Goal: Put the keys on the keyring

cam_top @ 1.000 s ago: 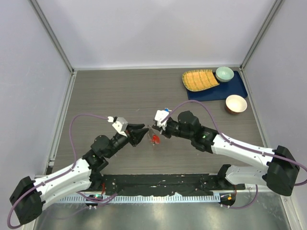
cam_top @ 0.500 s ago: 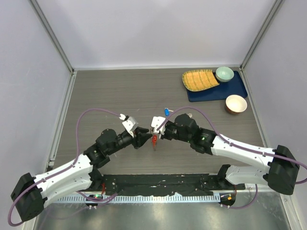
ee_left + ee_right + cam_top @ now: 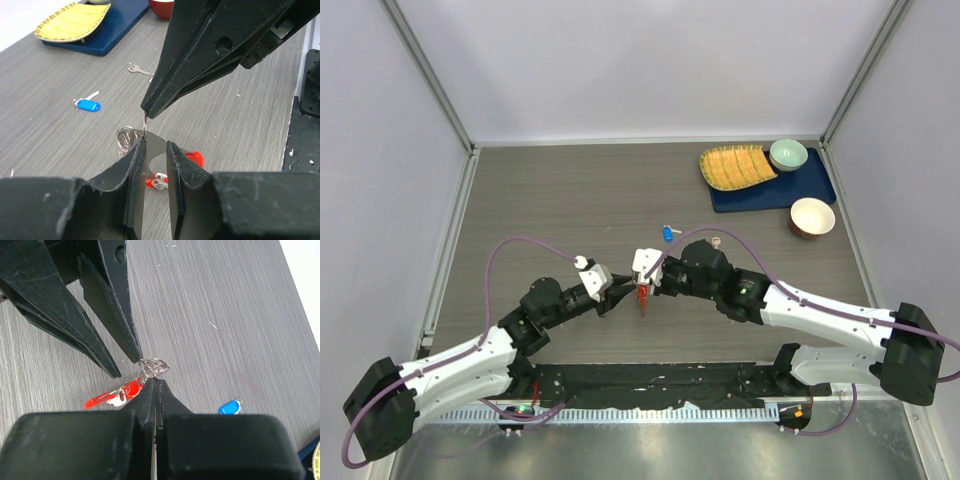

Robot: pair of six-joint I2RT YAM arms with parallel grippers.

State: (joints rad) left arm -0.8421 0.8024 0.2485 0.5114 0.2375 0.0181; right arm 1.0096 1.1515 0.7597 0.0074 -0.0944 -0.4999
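The right gripper (image 3: pixel 155 381) is pinched fully together on the wire loop of the keyring (image 3: pixel 154 366), gripping it at the very fingertips; the loop stands just past those tips, a small bundle of silvery coils. The left gripper (image 3: pixel 155 145) faces it nose to nose, its jaws parted by only a narrow gap; no key shows between them in the right wrist view. One left fingertip (image 3: pixel 135 358) touches the loop's edge or sits just beside it, I cannot tell which; the other fingertip stands clear of it to the side. The red fob (image 3: pixel 102 399) trails from the loop below both grippers, slanting away under the left jaws; whether it rests on the table (image 3: pixel 550 200) or hangs just above it I cannot tell.

The blue key (image 3: pixel 89 105) lies flat on the table ahead of the left gripper and off to its left, well apart from the loop; the silver key (image 3: pixel 136 69) lies farther ahead, also alone. Far beyond both grippers a yellow plate (image 3: pixel 735 166) sits on a blue mat (image 3: pixel 810 186), with a green bowl (image 3: pixel 788 153) at the mat's far edge and a brown bowl (image 3: pixel 812 216) just off its near corner.
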